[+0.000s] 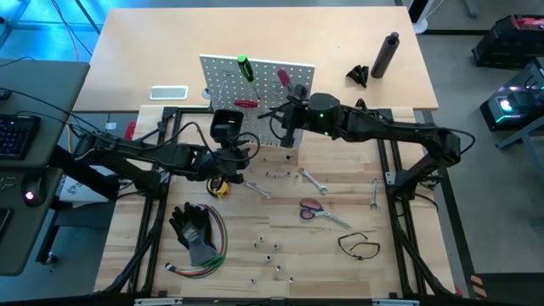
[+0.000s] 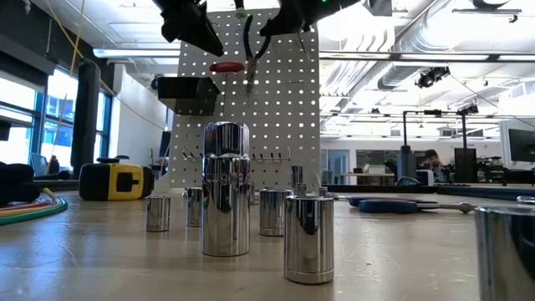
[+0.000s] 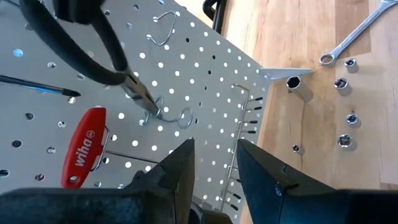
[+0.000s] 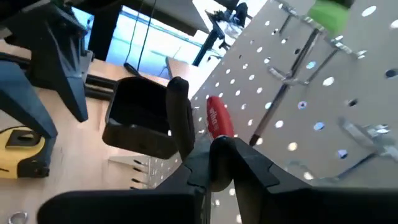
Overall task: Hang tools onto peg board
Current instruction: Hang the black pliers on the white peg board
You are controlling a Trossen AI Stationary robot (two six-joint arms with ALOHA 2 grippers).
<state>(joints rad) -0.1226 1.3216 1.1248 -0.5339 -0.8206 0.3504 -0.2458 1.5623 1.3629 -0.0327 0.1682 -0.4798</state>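
Observation:
The white peg board (image 1: 259,85) stands upright at the table's far middle, with a black bin (image 1: 225,123) on its front. On it hang a green-handled screwdriver (image 1: 245,68), a red-handled tool (image 1: 285,78) and a red-handled screwdriver (image 3: 84,146). My right gripper (image 1: 289,115) is at the board's front, shut on black-handled pliers (image 2: 251,50). My left gripper (image 3: 214,165) is open and empty before the board, higher than the bin. A yellow tape measure (image 1: 219,189), red scissors (image 1: 311,208), wrenches (image 1: 314,178) and a black loop (image 1: 357,245) lie on the table. My right gripper pinches the pliers by a black handle (image 4: 179,115) between its two fingers, coming from the table's right and slanting down toward the board. The pliers are clear of the table, nose down, and the nose (image 3: 140,102) is at a wire hook (image 3: 163,114) on the board.
Black gloves (image 1: 194,228) and coloured wires (image 1: 200,268) lie at the near left. Several chrome sockets (image 2: 226,188) stand on the near table. A black cylinder (image 1: 387,53) and a white phone-like slab (image 1: 168,93) lie beyond the board.

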